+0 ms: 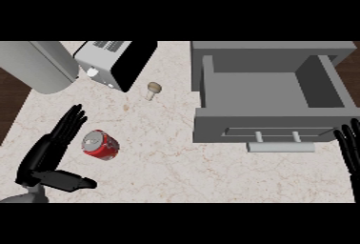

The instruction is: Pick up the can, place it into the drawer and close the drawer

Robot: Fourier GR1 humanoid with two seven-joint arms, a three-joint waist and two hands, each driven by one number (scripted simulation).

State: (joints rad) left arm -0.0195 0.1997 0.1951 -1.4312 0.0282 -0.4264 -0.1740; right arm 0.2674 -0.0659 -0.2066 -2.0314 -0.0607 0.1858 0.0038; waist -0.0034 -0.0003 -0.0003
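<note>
Looking down from the head view, we're right at the pick-up step. The can [100, 144], red with a silver top, stands upright on the pale marble desk [175, 174], out to the left and well apart from the drawer [271, 93]. The left hand [48, 153] sits just beside it on the can's left: fingers straight and spread, thumb stuck out below, nothing held. Whether those fingers touch the can I can't tell, but nothing is wrapped round it, so the grasp is not yet made.

Over on the right, the drawer stands pulled wide open, its grey inside bare, its handle [281, 147] facing the robot. The right hand [349, 147] rests at the view's right edge, fingers straight up, released, near the drawer's front.

Next move, as I judge it: the left hand has to curl fingers and thumb round the can, lift it, and carry it across to the open drawer. An upright can may well tip over when touched.

Up top, a small mushroom [153, 88] and a toaster [112, 61] stand clear of that path.
</note>
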